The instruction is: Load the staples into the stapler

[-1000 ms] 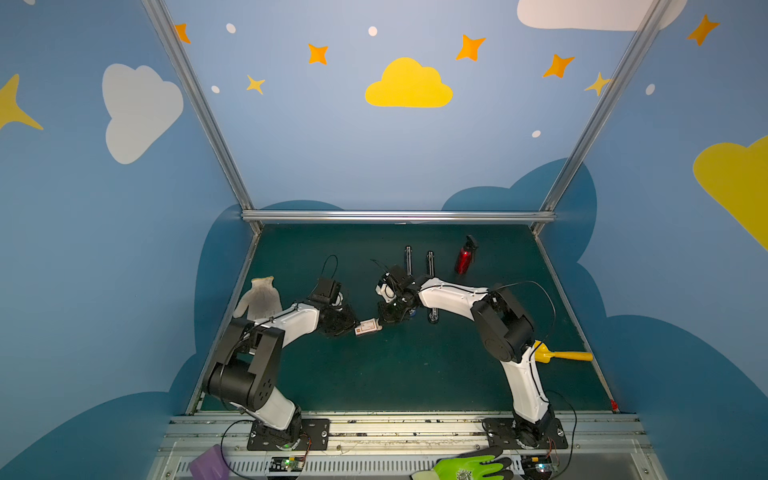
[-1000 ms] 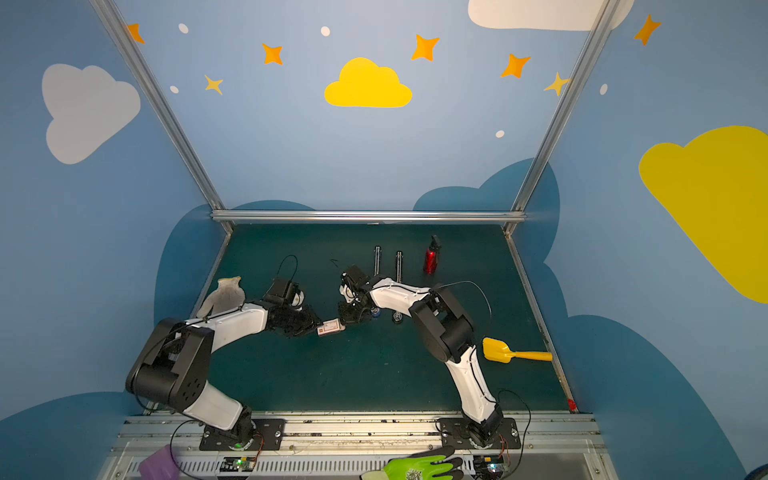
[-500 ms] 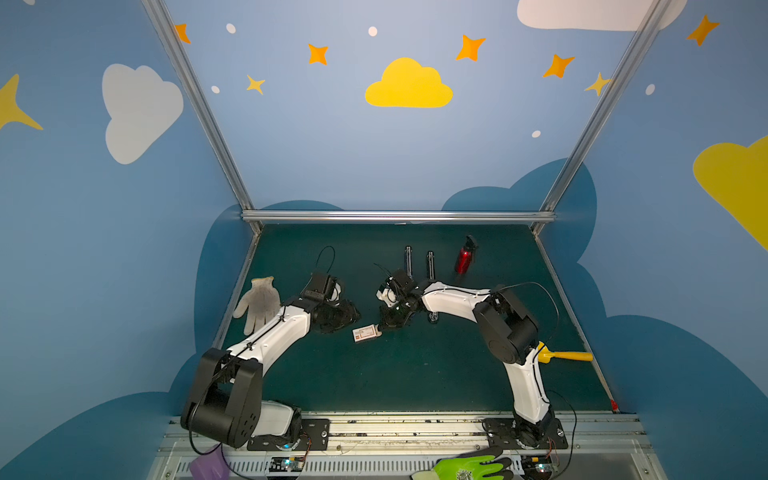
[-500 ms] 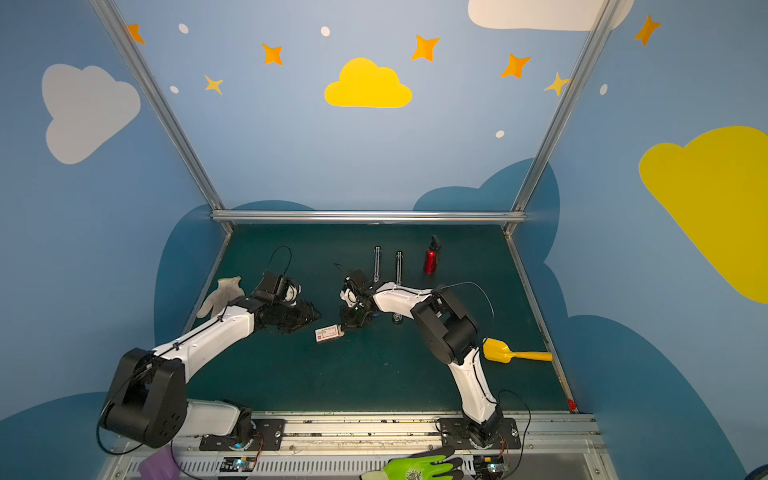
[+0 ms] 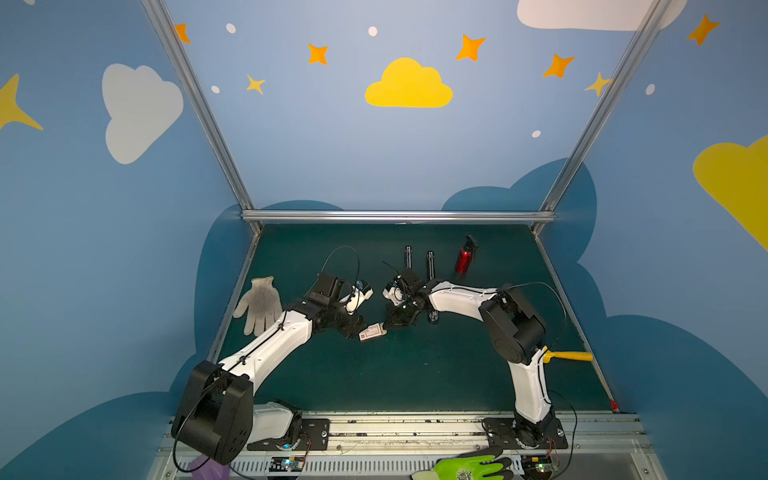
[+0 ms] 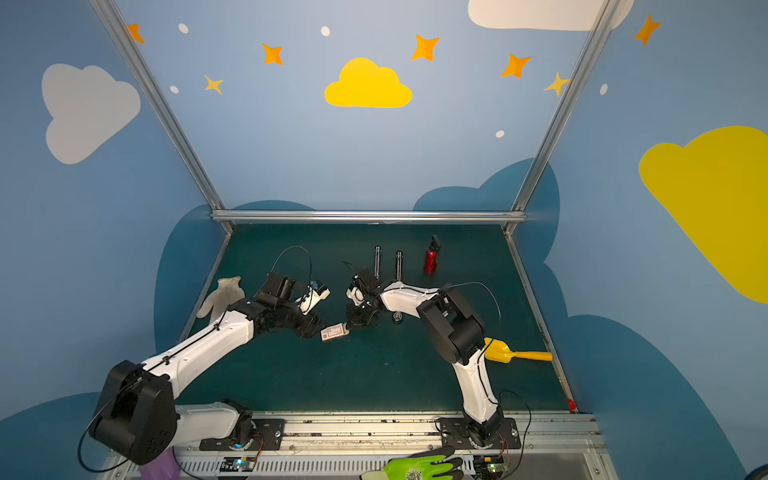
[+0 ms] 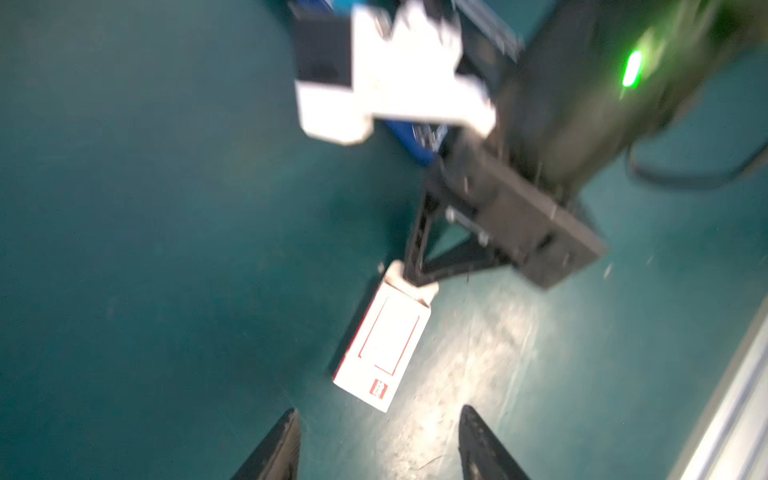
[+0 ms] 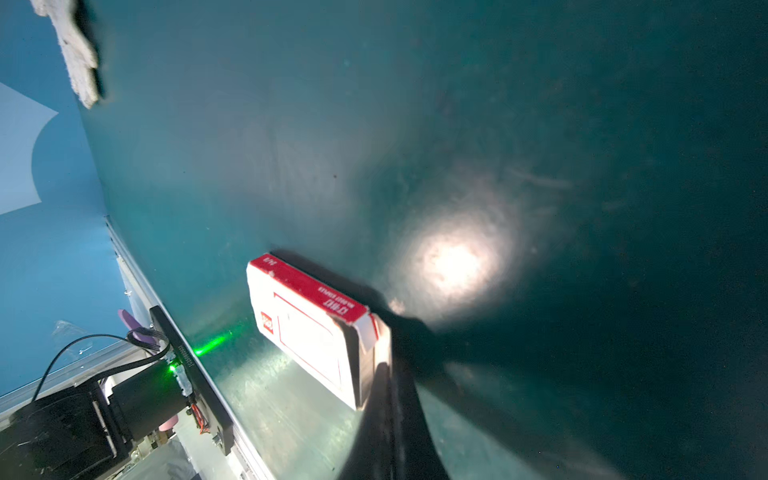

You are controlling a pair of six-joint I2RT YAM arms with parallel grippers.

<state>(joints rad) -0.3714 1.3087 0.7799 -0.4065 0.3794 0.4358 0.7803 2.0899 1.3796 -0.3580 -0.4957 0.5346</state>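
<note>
The staples (image 5: 371, 331) (image 6: 333, 332) are a small white box with a red mark and a red outline, low over the green mat mid-table. My right gripper (image 5: 388, 326) (image 8: 384, 365) is shut on the tan end flap of the staples (image 8: 307, 328). My left gripper (image 5: 360, 328) (image 7: 379, 410) is open, its dark fingers (image 7: 286, 436) standing apart just short of the staples (image 7: 384, 345), touching nothing. Two slim black bars (image 5: 430, 266) (image 6: 399, 264) at the back look like the stapler; the right arm hides part of one.
A white knit glove (image 5: 259, 303) lies by the left wall. A red bottle (image 5: 464, 257) stands at the back right. A yellow scoop (image 5: 569, 356) sits near the right wall, behind the right arm's elbow. A green glove (image 5: 469, 467) rests on the front rail.
My left gripper has opened and let go of the staples, and the left arm's elbow has swung back toward the front rail. The right gripper stays shut on the box, which has barely moved.
</note>
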